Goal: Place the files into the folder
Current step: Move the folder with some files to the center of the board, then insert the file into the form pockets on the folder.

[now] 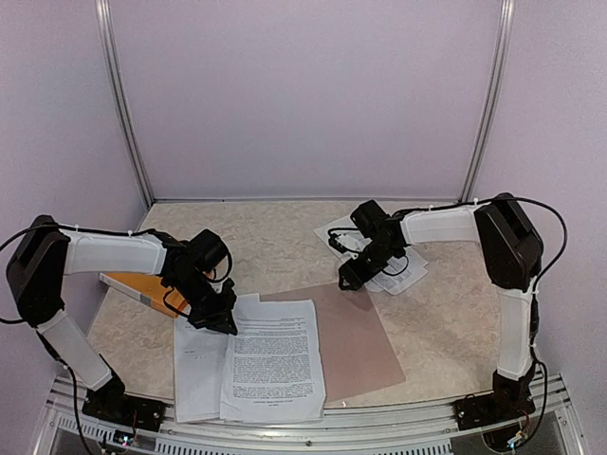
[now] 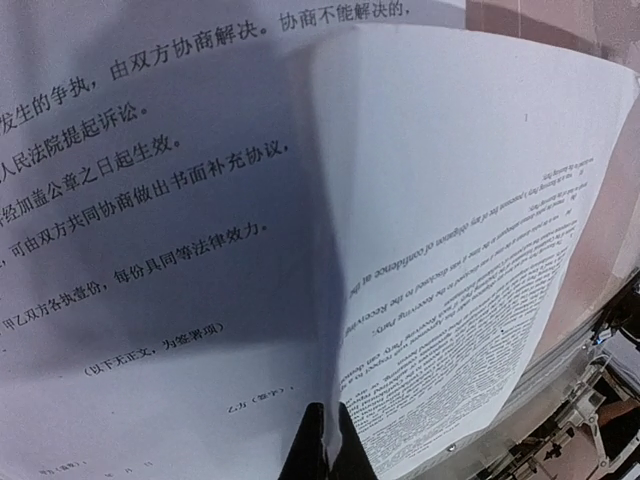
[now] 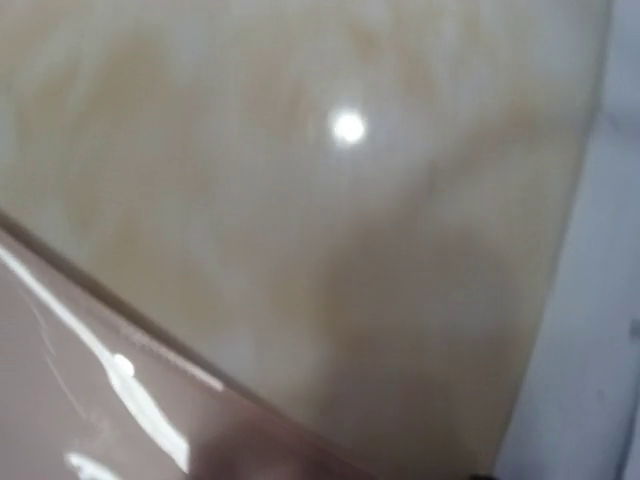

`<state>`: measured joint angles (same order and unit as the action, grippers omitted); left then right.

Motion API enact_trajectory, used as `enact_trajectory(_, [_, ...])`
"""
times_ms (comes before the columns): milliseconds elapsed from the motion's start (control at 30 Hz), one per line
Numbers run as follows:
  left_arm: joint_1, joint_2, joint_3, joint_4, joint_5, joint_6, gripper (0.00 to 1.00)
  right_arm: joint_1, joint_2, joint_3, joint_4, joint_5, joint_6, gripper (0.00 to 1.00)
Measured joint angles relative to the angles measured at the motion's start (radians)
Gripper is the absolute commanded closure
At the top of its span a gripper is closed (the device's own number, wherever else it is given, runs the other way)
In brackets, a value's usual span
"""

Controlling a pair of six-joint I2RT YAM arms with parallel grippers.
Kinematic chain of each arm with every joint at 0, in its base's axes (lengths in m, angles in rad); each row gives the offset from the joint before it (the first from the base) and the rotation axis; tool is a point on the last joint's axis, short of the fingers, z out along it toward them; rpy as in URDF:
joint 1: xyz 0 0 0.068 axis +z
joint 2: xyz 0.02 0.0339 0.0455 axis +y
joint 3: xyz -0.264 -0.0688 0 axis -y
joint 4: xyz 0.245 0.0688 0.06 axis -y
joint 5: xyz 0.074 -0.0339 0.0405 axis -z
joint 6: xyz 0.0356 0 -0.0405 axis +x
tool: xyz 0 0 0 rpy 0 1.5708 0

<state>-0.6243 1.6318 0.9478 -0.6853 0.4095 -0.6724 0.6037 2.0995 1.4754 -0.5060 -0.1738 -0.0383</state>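
The files (image 1: 274, 358), white sheets printed with black text, partly Chinese, lie at the near edge of the table (image 1: 446, 322), overlapping the left side of the flat brownish folder (image 1: 353, 339). The left gripper (image 1: 218, 318) pinches their far left corner, raising a crease. The right gripper (image 1: 349, 277) hovers by the folder's far edge; it is partly open.

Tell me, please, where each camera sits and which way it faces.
Top external: above and behind the bases, looking down at the table; both arms, left gripper and right gripper show.
Left wrist: on the left arm, over the files; its gripper pinches a sheet.
Right wrist: on the right arm, facing down at table and folder; no fingers show.
Shared: top and left wrist see the files.
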Motion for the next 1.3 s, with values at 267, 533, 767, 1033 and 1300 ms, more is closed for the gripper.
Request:
enact_trajectory(267, [-0.005,-0.093,-0.006,-0.057,0.015,-0.041,1.00,0.047,-0.126,-0.107,0.009,0.034,-0.061,0.12])
enact_trajectory(533, [-0.010,-0.180,-0.006,-0.137,0.015,-0.072,1.00,0.174,-0.134,-0.102,0.024,0.074,-0.145,0.09])
enact_trajectory(767, [-0.010,-0.215,-0.009,-0.180,0.009,-0.091,1.00,0.243,-0.087,-0.060,0.024,0.124,-0.201,0.09])
enact_trajectory(1033, [-0.010,-0.241,-0.038,-0.192,0.005,-0.104,1.00,0.253,-0.023,-0.014,0.015,0.128,-0.248,0.09])
enact_trajectory(1300, [-0.010,-0.244,-0.057,-0.192,0.005,-0.103,1.00,0.253,-0.009,-0.010,0.011,0.080,-0.292,0.09])
